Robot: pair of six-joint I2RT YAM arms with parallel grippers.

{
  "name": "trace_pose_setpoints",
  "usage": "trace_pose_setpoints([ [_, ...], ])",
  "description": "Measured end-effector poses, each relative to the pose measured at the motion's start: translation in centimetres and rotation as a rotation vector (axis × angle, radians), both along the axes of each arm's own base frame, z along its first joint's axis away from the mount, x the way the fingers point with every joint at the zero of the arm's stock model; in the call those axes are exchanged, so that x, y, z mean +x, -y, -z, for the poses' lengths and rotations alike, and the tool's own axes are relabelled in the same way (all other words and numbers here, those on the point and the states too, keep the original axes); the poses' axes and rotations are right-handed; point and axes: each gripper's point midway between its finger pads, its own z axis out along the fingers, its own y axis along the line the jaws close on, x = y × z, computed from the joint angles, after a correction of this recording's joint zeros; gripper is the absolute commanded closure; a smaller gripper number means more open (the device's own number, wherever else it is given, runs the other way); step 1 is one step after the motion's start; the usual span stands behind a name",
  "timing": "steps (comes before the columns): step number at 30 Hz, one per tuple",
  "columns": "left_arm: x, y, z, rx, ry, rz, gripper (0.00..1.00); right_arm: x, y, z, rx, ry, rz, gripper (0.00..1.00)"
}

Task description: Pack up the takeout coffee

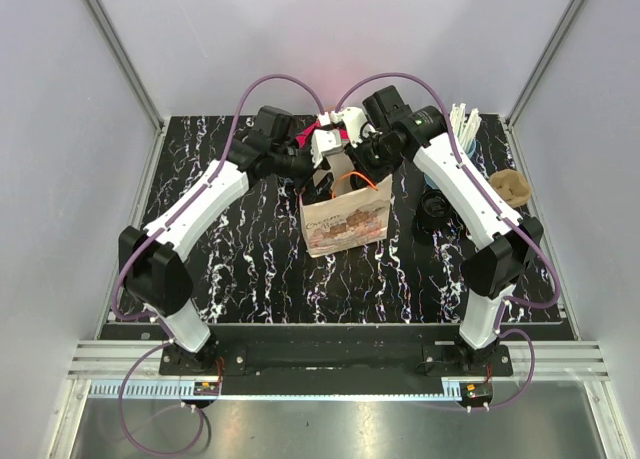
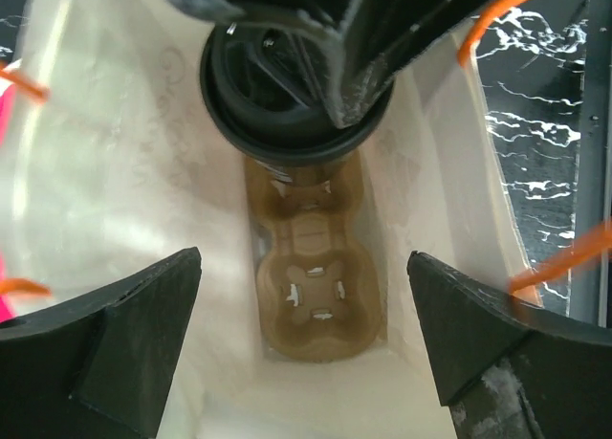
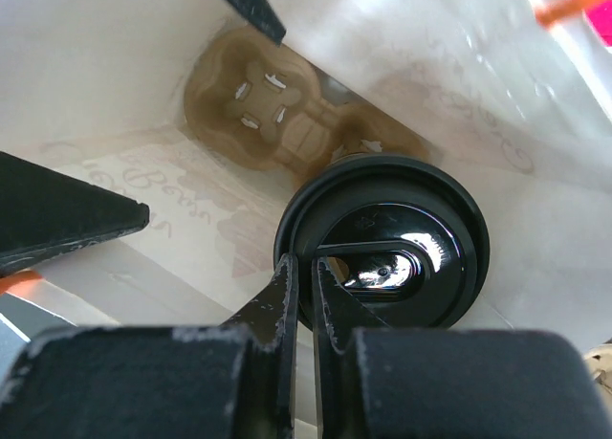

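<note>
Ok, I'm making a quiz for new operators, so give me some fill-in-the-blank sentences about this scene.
1. The coffee lid is ____ in colour.
2. The cardboard carrier lies at the ____ of the paper bag.
3. The right gripper is shut on the lid's rim, while the left gripper is ____.
Missing words: black; bottom; open.

I see white links, black joints on left arm [image 1: 205,201] and right arm [image 1: 462,184]; purple cables [image 1: 275,77] trail off both; left gripper [image 2: 304,267] matte black, scuffed.
</note>
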Motion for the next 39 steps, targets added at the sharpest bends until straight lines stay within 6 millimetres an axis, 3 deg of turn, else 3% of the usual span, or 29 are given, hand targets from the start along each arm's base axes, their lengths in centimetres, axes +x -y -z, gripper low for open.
trace_pose_setpoints([
  [21,0.1,0.1,-1.0,-0.022,-0.014,-0.019,0.01,-1.2,0.6,2.4,-0.038,-0.064,-0.021,1.0],
  [39,0.2,0.2,-1.4,-0.041,-0.019,-0.037,0.01,-1.7,0.8,3.2,-0.058,-0.076,-0.06,1.0],
])
